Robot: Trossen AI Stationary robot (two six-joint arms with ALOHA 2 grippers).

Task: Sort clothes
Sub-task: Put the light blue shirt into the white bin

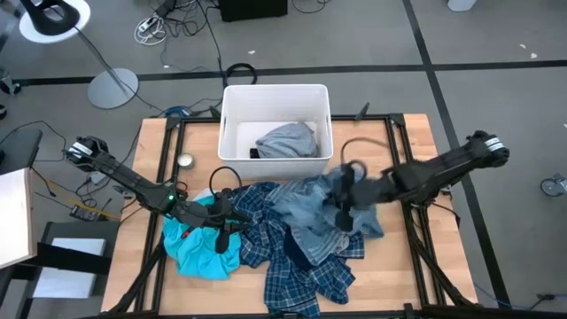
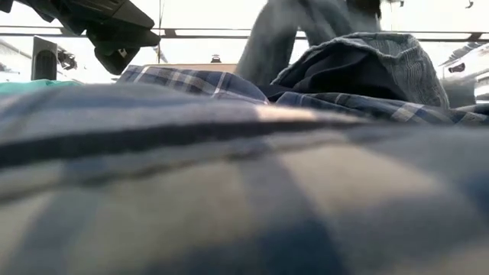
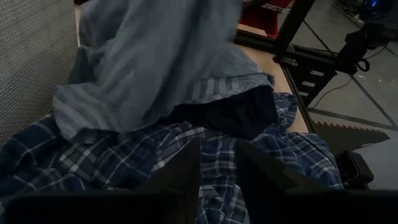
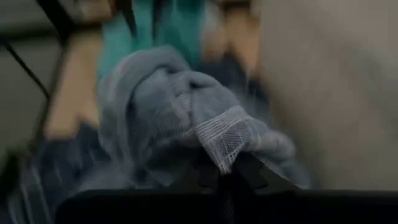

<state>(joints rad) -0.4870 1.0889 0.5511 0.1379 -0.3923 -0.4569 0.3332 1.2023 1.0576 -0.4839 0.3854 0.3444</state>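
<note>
A pile of clothes lies on the wooden table: a turquoise shirt (image 1: 197,250) at the left, blue-and-white plaid shirts (image 1: 297,266) in the middle and a grey-blue striped garment (image 1: 306,206) on top at the right. My right gripper (image 1: 344,211) is shut on the striped garment (image 4: 174,93). My left gripper (image 1: 221,232) stands over the seam between the turquoise and plaid cloth. Its fingers (image 3: 180,177) are a little apart, with plaid cloth (image 3: 124,162) showing between them. I cannot tell whether they touch it. My right gripper pinches a bunched-up fold of the striped garment (image 4: 227,146) between its two fingers, several layers together. The fingers come from above. The held part is raised above the pile (image 2: 306,30), and the rest of the garment lies on the plaid shirts.
A white plastic bin (image 1: 232,124) stands at the table's far middle, with a grey garment (image 1: 288,140) and a small dark item (image 1: 254,152) inside. A small round object (image 1: 185,160) lies left of the bin. Bare wood shows at the table's right (image 1: 416,248).
</note>
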